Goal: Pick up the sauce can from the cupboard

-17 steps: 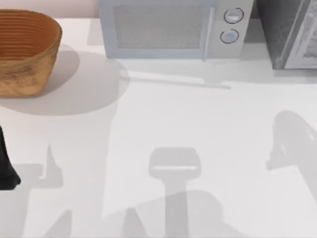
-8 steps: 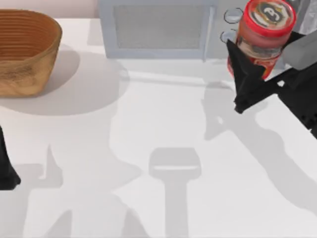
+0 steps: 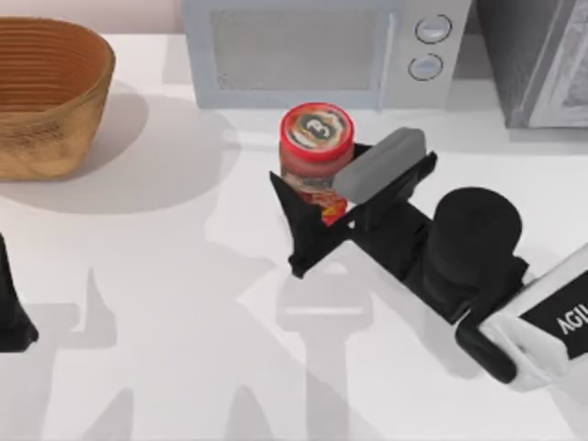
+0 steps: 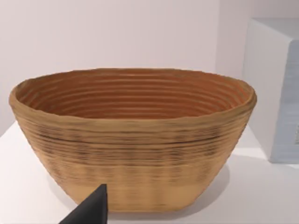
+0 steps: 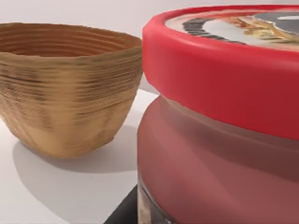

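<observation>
From the top view, the right end effector (image 3: 323,197) sits over the middle of the white desk (image 3: 165,303), in front of the pale grey microwave (image 3: 312,55). Its two dark fingers are closed around the sauce can (image 3: 315,158), one finger (image 3: 299,225) on the near-left side of the can and the grey-padded one (image 3: 381,165) on its right. The can stands upright in the grip, its red top with the dark round emblem facing up. The cupboard (image 3: 537,60), dark grey and speckled, stands at the far right corner of the desk, well apart from the can. A woven brown basket (image 3: 46,92) rests at the far left. The left arm is parked at the left edge of the desk, where a dark part of it (image 3: 11,308) shows; whether its end effector is open or closed cannot be told.

In the left wrist view, the basket (image 4: 133,140) stands on the desk with the microwave's side (image 4: 275,88) just beside it, and a dark fingertip (image 4: 91,210) pokes in at the edge.

In the right wrist view, the sauce can (image 5: 219,130) is very close, red lid above a red body, with the basket (image 5: 65,84) farther off on the desk.
</observation>
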`<state>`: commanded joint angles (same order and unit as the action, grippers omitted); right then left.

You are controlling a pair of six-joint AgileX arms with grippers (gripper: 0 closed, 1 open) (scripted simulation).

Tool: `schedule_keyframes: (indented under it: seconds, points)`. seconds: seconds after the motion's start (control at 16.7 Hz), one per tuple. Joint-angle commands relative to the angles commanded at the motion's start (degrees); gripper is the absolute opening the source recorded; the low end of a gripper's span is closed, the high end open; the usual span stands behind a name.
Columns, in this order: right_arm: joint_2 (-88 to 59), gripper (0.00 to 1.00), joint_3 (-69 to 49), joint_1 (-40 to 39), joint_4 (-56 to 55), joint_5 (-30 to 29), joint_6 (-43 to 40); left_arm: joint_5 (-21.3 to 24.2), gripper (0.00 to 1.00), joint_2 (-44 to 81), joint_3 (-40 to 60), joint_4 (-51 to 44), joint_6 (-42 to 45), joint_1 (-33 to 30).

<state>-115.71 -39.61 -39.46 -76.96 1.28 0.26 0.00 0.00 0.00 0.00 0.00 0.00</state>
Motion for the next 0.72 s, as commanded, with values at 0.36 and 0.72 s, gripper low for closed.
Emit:
schedule_keyframes:
  seconds: [0.36, 0.72]
  points:
    - [-8.16, 0.0, -2.52, -1.86, -4.75, -0.32, 0.41, 0.0, 1.0, 0.0, 0.0, 0.0, 0.0, 0.0]
    - [-10.26, 0.0, -4.49, -1.6, -3.77, -0.43, 0.23, 0.0, 1.0, 0.0, 0.0, 0.0, 0.0, 0.0]
